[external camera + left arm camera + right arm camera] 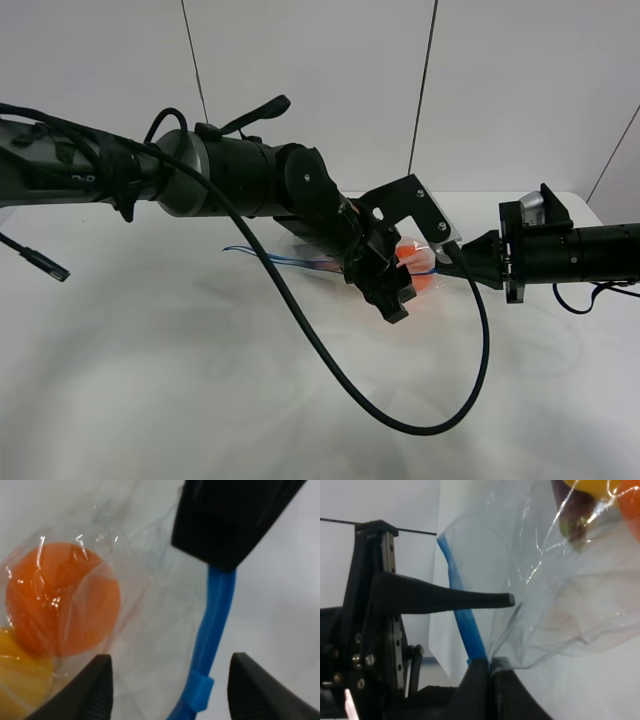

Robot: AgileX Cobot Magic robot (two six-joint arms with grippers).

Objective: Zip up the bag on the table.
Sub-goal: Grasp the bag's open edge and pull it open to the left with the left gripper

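The clear bag lies on the white table between my two arms, with an orange fruit showing through it. In the left wrist view the orange fruit and a yellow fruit lie inside the bag, with the blue zipper strip and its slider beside them. My left gripper is open, its fingers standing on either side of the strip. My right gripper is shut on the bag's edge at the blue strip. The eggplant shows in the right wrist view.
A black cable hangs from the left arm and loops low over the table's front. A second cable end hangs at the far left. The table's far edge meets a white panelled wall.
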